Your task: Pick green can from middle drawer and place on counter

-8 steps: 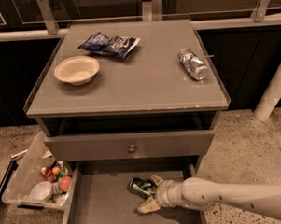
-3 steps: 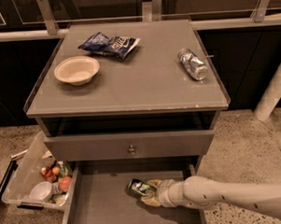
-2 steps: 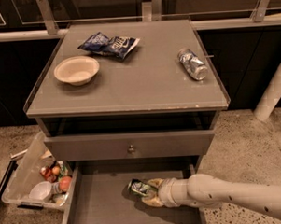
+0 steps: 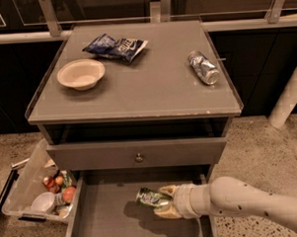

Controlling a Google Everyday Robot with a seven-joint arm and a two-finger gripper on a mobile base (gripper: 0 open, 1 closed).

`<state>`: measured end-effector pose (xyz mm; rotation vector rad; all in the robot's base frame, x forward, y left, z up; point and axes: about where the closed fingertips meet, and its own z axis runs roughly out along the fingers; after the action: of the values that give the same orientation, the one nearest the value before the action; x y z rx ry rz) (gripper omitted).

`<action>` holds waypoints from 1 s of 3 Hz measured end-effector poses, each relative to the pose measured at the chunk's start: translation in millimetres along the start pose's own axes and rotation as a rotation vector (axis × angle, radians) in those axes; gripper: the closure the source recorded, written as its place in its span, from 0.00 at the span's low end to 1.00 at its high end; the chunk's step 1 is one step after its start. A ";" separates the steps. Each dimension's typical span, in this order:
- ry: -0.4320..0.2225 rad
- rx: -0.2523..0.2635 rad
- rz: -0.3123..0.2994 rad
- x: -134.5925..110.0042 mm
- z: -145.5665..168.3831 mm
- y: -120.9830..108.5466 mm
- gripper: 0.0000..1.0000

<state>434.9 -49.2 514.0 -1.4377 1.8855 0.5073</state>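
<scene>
The green can (image 4: 151,198) lies on its side above the grey floor of the open middle drawer (image 4: 109,226), near its right half. My gripper (image 4: 164,203) reaches in from the right, its tan fingers (image 4: 167,213) closed around the can's right end. The white arm runs off to the lower right. The counter (image 4: 152,83) is the grey cabinet top above, well clear of the gripper.
On the counter sit a white bowl (image 4: 81,74), a blue chip bag (image 4: 114,46) and a dented silver-and-blue can (image 4: 203,67). A shut drawer front with a round knob (image 4: 139,158) overhangs the open drawer. A clear bin of items (image 4: 40,192) stands on the floor at left.
My fingers have closed around the green can's right end, and the can and gripper have risen well up off the drawer's floor.
</scene>
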 end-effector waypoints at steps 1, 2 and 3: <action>0.019 0.011 -0.071 -30.7 -37.2 6.7 1.00; 0.063 0.050 -0.176 -75.3 -81.0 2.9 1.00; 0.123 0.127 -0.258 -120.6 -126.6 -12.3 1.00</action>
<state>426.0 -57.4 688.9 -1.6277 1.7558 0.1756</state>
